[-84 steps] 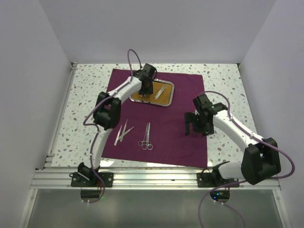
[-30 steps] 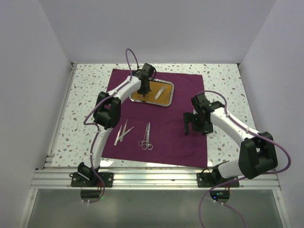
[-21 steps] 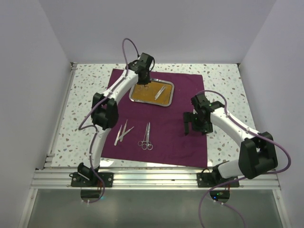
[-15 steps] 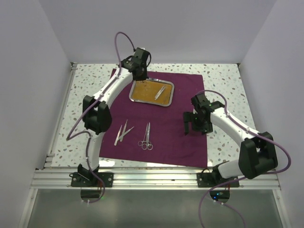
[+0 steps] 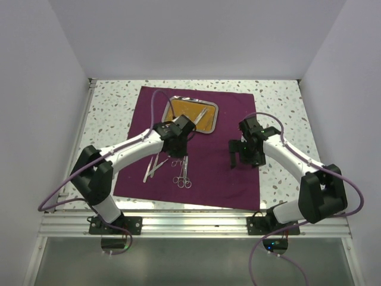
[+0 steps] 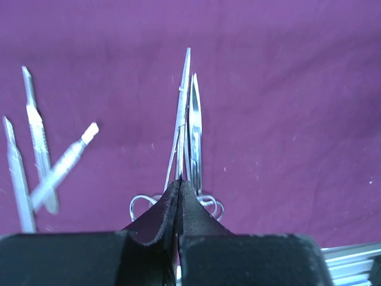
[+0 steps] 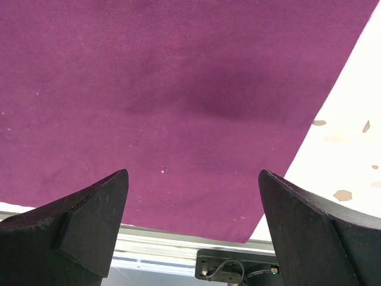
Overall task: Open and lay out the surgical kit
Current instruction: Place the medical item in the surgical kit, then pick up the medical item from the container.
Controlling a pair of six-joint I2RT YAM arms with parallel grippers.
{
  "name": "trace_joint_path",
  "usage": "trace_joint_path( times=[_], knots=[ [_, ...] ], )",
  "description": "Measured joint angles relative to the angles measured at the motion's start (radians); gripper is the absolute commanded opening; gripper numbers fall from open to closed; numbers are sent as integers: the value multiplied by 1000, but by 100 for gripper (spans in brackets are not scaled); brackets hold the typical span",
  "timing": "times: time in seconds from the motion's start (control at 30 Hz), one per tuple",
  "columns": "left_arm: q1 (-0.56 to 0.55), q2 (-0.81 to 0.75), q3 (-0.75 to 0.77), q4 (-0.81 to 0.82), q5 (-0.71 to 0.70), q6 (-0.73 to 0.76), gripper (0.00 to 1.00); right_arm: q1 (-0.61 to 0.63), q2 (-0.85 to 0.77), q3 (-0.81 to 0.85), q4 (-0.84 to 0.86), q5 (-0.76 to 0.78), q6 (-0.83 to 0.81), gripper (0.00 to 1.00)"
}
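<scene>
Since the left arm came off the tray: it has swung from the far end back to mid-cloth, and the left gripper (image 6: 179, 189) now hangs over the ringed scissors and forceps (image 5: 183, 173), which lie side by side.
Left claw: clenched tight; whether a thin tool is pinched between the pads cannot be told.
Right claw: the right gripper (image 7: 191, 176) is spread wide and empty, hovering over bare cloth on the right, where it was a second ago.
Surgical kit: the cloth wrap (image 5: 220, 173) lies unfolded and flat. The tray (image 5: 186, 113) sits at its far middle, now uncovered, with one slim instrument (image 5: 201, 114) inside. Three slim flat tools (image 6: 36, 140) lie just left of the scissors.
Meaning for the task: this is probably a carry from tray to row, and at least one tray item is still to be laid out.
Edges: the near hem runs close to the metal rail (image 5: 190, 221). The right hem meets the speckled table (image 7: 345, 149) just beside the right gripper.
Open room: there is bare cloth between the scissors and the right gripper. Left of the flat tools, the hem is near.
</scene>
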Motion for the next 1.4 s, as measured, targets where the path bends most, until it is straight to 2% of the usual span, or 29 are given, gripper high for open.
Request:
trace_joint_path(
  times=[0.2, 0.37, 0.5, 0.6, 0.63, 0.87, 1.03, 1.13, 1.23, 1.4],
  knots=[
    [-40, -59, -125, 48, 7, -87, 0, 0, 53, 4, 7, -23, -1, 94],
    [-60, -71, -163, 68, 23, -131, 0, 0, 60, 27, 8, -24, -1, 94],
    [-72, -71, -166, 77, 39, -145, 41, 0, 60, 38, 12, -24, -1, 94],
    [-78, -70, -147, 60, 40, -153, 56, 0, 60, 38, 13, -24, 0, 94],
    [-78, -70, -132, 49, 40, -151, 57, 0, 60, 38, 15, -24, 0, 94],
    [-78, -47, 52, -35, 20, -132, 59, 0, 60, 38, 45, -25, 5, 94],
    [-78, 56, 273, -113, -17, -73, 56, 0, 61, 37, 74, -35, 8, 94],
    [-75, 95, 355, -134, -30, -36, 56, 0, 81, 53, 74, -44, 8, 94],
    [-66, 106, 393, -150, -37, 4, 56, 0, 134, 137, 63, -49, 13, 94],
    [-8, 106, 412, -164, -38, 59, 55, 0, 239, 372, 67, -66, 43, 94]
  ],
)
